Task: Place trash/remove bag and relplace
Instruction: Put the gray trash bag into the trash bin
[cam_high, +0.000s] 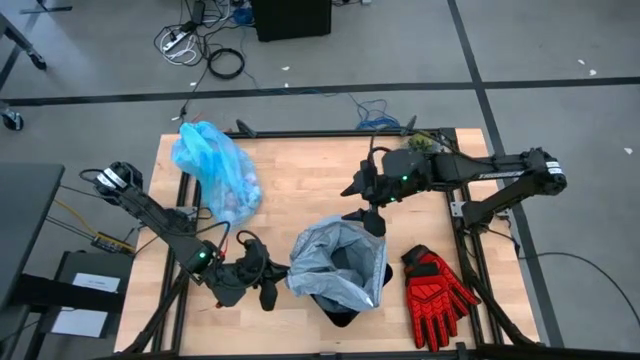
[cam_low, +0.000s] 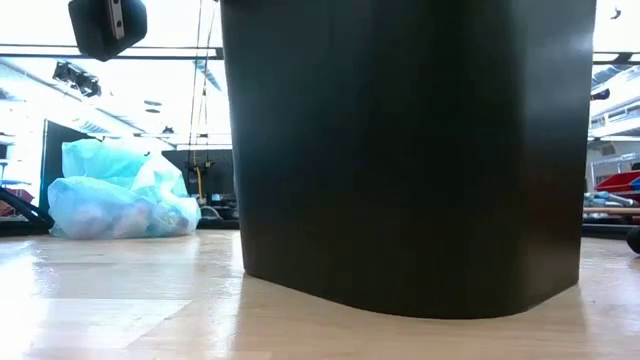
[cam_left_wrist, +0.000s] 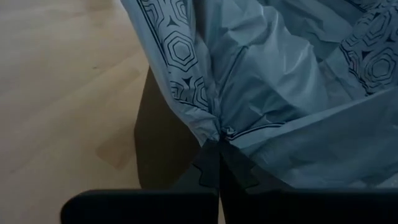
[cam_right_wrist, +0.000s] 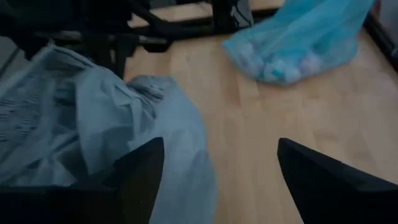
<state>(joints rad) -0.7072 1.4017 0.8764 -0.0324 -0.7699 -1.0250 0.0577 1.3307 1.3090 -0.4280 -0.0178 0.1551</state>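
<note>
The bright cyan bag (cam_high: 213, 163) lies on the table's far left part, with pale paper wads (cam_right_wrist: 281, 66) showing through its wall; it also shows in the low view (cam_low: 120, 190). A black bin (cam_low: 400, 150) stands at the near middle, and a paler grey-blue patterned bag (cam_high: 335, 262) is draped in and over its mouth. My left gripper (cam_high: 275, 285) is at the bin's left side, shut on that grey-blue bag. My right gripper (cam_high: 372, 222) hovers open over the bin's far rim, and its fingers (cam_right_wrist: 146, 171) straddle the edge of the grey-blue bag (cam_right_wrist: 106, 118). My left gripper pinches a gathered bunch of the grey-blue bag's rim (cam_left_wrist: 219, 130) between its two fingers (cam_left_wrist: 217, 168), on the bin's left side. It comes level from the table's left. Creases fan out taut from the pinch, and the film hangs over the bin's outer wall (cam_left_wrist: 158, 143).
A red and black glove (cam_high: 435, 290) lies to the right of the bin. A small green plant (cam_high: 420, 140) sits at the far right edge. Bare wood (cam_high: 300, 180) lies between the cyan bag and the right arm. Cables run on the floor beyond the table.
</note>
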